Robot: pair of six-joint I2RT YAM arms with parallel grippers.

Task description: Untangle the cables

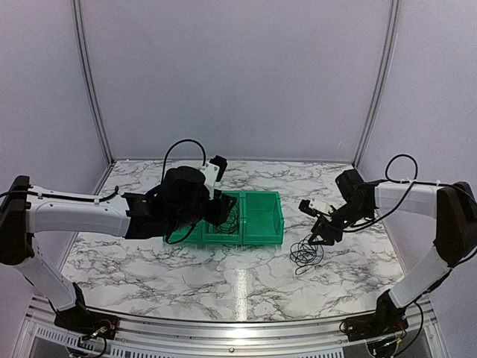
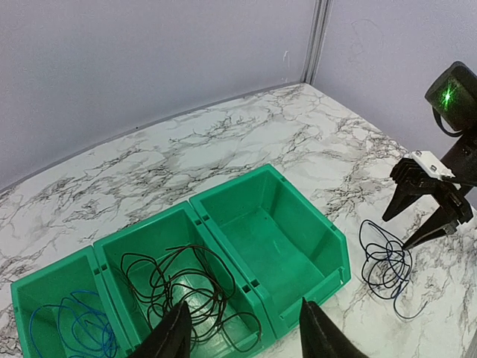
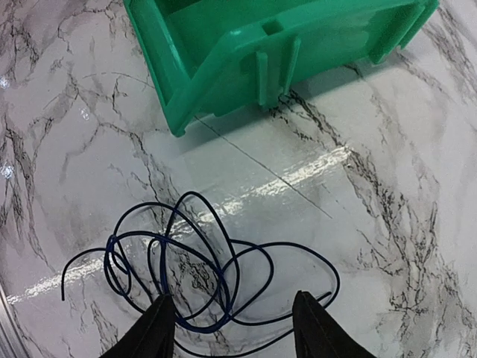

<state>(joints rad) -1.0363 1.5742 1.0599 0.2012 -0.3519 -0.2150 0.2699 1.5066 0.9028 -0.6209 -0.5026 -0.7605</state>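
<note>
A tangle of thin dark blue and black cables lies on the marble table right of the bins; it also shows in the top view and the left wrist view. My right gripper is open and empty just above this tangle. A thin dark cable lies coiled in the middle green bin. A blue cable lies in the left bin. My left gripper is open and empty above the middle bin's near edge.
Three joined green bins stand mid-table; the right bin holds nothing. White walls enclose the back and sides. A metal rail runs along the near table edge.
</note>
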